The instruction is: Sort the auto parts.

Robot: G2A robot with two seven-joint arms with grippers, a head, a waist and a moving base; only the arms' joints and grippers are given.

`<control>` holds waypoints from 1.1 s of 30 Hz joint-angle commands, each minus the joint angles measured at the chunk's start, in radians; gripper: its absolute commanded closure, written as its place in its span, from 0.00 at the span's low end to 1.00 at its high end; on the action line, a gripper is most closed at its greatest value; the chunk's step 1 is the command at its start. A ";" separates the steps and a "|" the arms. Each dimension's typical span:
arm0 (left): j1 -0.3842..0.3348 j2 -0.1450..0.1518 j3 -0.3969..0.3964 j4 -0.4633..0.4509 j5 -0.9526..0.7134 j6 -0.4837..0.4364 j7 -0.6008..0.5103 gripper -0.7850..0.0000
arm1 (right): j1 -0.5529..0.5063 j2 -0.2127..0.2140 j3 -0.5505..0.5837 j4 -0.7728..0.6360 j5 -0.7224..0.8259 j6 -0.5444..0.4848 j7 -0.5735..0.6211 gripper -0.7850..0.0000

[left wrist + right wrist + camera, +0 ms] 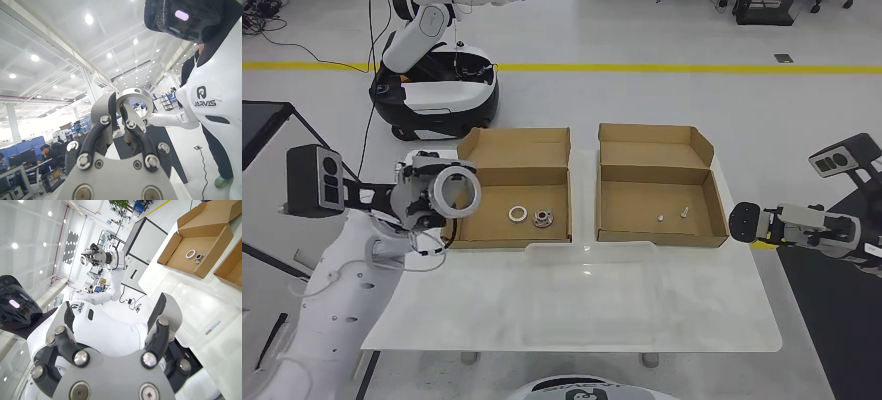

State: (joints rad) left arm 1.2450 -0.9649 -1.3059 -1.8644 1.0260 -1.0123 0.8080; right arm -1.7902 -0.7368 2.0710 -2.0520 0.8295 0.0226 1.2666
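Observation:
My left gripper is shut on a large silver metal ring, one finger inside the ring and one outside. In the top view this ring hangs above the table's left edge, beside the left cardboard box, with the left gripper behind it. That box holds a flat ring and a flanged hub. The right box holds two small parts. My right gripper is open and empty, off the table's right edge.
The white table has bare room in front of the boxes, where a clear plastic tray lies. Another robot base stands behind the table. A black frame stands at the left.

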 commanded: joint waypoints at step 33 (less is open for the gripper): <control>-0.004 -0.011 0.009 -0.025 -0.102 0.047 -0.064 1.00 | 0.000 0.000 0.000 0.000 0.000 0.000 0.000 0.00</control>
State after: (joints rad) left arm 1.2375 -0.9744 -1.2983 -1.8919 0.9291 -0.9824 0.7694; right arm -1.7902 -0.7368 2.0710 -2.0520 0.8295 0.0226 1.2666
